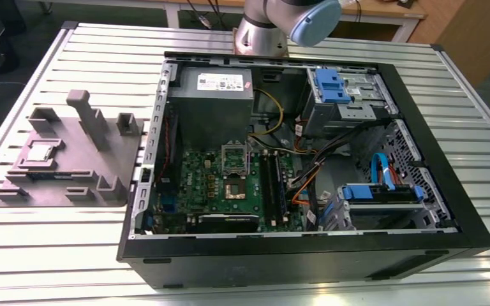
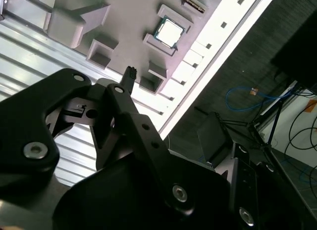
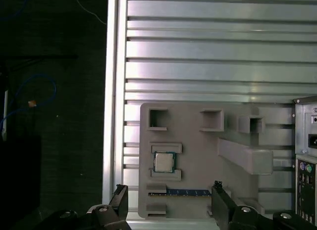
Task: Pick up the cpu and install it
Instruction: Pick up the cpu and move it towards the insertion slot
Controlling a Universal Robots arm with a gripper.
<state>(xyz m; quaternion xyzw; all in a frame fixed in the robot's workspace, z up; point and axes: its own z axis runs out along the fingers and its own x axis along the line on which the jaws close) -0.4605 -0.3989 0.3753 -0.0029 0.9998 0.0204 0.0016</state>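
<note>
The claw (image 3: 168,204) is spread wide and grips nothing; in the first wrist view its two black fingers (image 3: 120,199) stand well apart. The cpu (image 3: 162,162) lies ahead of the fingertips, roughly in line with the gap between them and clear of both. It rests flat, metal top up, in a square pocket of the grey holder (image 3: 198,156) on the slatted worktop (image 3: 208,47). Between the chip and the fingertips a memory stick (image 3: 187,192) lies in its own slot of the holder.

The second wrist view looks along the claw's black linkage from the side and shows the cpu (image 2: 170,32) beyond one fingertip, with the worktop's edge and a floor with loose cables (image 2: 247,99) past it.

The exterior view gives the wider scene. The holder (image 1: 100,175) with the cpu (image 1: 41,153) sits beside the open computer case (image 1: 313,255). Inside, the motherboard (image 1: 202,191) carries the socket (image 1: 235,188) with its metal frame (image 1: 235,156) tipped up. The arm (image 1: 270,25) rises behind the case.
</note>
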